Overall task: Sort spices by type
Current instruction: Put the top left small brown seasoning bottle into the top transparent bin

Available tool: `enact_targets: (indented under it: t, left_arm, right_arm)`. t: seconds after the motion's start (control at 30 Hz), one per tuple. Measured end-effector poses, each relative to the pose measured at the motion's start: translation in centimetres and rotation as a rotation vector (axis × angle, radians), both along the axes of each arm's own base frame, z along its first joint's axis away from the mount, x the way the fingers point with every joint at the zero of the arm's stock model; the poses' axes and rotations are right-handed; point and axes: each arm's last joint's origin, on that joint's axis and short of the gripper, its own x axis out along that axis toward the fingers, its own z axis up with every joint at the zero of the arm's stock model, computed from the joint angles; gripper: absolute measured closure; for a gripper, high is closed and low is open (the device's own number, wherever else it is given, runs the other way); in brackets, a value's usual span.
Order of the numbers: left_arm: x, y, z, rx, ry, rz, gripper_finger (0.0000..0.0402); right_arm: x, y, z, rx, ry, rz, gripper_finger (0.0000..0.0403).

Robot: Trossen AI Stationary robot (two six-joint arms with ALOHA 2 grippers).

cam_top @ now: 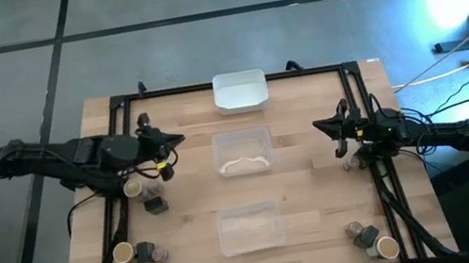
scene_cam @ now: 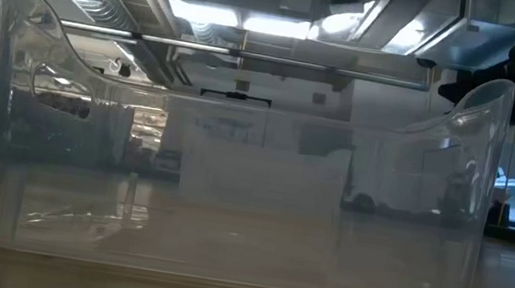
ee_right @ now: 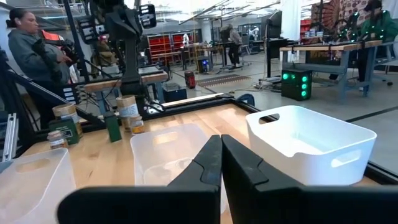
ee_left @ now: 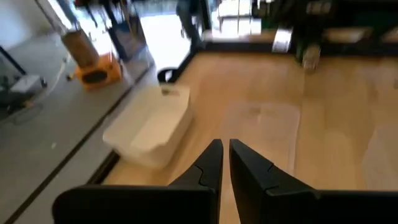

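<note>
— Over the worktop [cam_top: 314, 204], where did your end effectors sit?
— Left end effector [cam_top: 181, 140] and right end effector [cam_top: 316, 124] were both closed, empty; spices [cam_top: 144, 196] stood clustered near the worktop's corners and side edges.

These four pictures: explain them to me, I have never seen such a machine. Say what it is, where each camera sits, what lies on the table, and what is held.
Two dark robot arms work at a wooden table. One camera looks straight down, one sits at table height behind a clear tray, and one rides on each wrist. The left gripper and the right gripper hover over the table, jaws shut, holding nothing. Down the middle lie a white tray and two clear trays. Small spice jars stand in clusters near the table's side edges, none in a tray.
</note>
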Motion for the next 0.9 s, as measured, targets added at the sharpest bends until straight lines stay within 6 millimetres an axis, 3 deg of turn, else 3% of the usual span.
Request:
enact_targets:
  t: [0.17, 0.43, 0.63, 0.9]
  left_arm:
    - [-0.1, 0.0, -0.3, -0.032, 0.122, 0.034, 0.0351]
    - [0.5, -0.1, 0.3, -0.087, 0.262, 0.095, 0.0227]
    - [1.8, 0.3, -0.5, -0.222, 0.41, 0.168, 0.0145]
    - [2.6, 0.4, -3.6, -0.394, 0.689, 0.341, 0.0118]
  right_arm:
    - [0.0, 0.0, 0.0, 0.0, 0.0, -0.002, 0.0391]
    - [0.0, 0.0, 0.0, 0.001, 0.005, -0.005, 0.0391]
    - [0.0, 0.0, -0.1, 0.001, 0.014, 0.016, 0.0391]
    - [0.0, 0.1, -0.1, 0.001, 0.015, 0.019, 0.0391]
